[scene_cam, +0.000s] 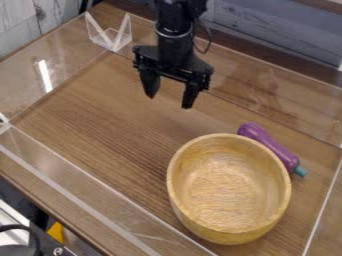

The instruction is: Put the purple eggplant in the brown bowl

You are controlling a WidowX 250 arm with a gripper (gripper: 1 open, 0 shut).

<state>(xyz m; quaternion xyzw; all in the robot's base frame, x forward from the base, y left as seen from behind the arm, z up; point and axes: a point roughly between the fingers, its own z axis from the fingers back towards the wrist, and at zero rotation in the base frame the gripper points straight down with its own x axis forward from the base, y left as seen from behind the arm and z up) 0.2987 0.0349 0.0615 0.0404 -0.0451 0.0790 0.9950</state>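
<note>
The purple eggplant (271,147) lies on the wooden table just past the far right rim of the brown bowl (229,187), its teal stem tip pointing to the right edge. The bowl stands upright with nothing in it at the front right. My black gripper (168,92) hangs pointing down over the table's back middle, well to the left of the eggplant. Its fingers (189,95) stand apart, open, with nothing between them.
Clear acrylic walls (60,175) fence the wooden tabletop on the left, front and right. A folded clear plastic piece (107,32) stands at the back left behind the gripper.
</note>
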